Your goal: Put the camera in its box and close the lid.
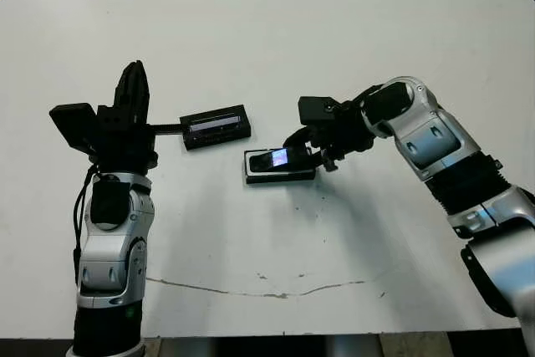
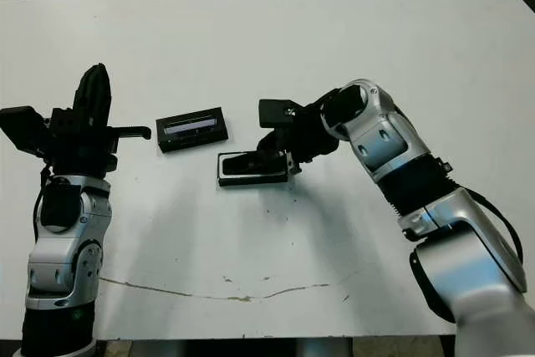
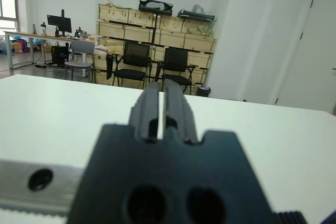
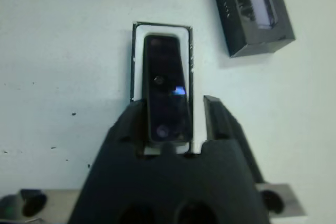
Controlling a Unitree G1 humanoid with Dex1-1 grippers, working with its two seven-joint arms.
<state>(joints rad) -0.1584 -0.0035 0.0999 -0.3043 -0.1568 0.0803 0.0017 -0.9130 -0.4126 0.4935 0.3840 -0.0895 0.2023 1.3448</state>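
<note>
Left eye view: you are looking down at a white table (image 1: 267, 31). Your right gripper (image 1: 311, 150) is reaching over the box (image 1: 280, 175), where the camera (image 1: 278, 157) is lying with its screen glowing. The lid (image 1: 217, 126) is sitting apart, between the box and your left gripper (image 1: 134, 81), which is pointing upward.

Right eye view: the same layout is showing, with the lid well clear of the box.

Left wrist view: your left fingers (image 3: 178, 109) are standing nearly closed, a thin slit between them, holding nothing.

Right wrist view: the camera is resting inside the white-lined box. Your right fingers (image 4: 223, 124) are standing parted on either side of its near end, apparently not squeezing it.

The placing is looking about done; the lid is not on yet.
</note>
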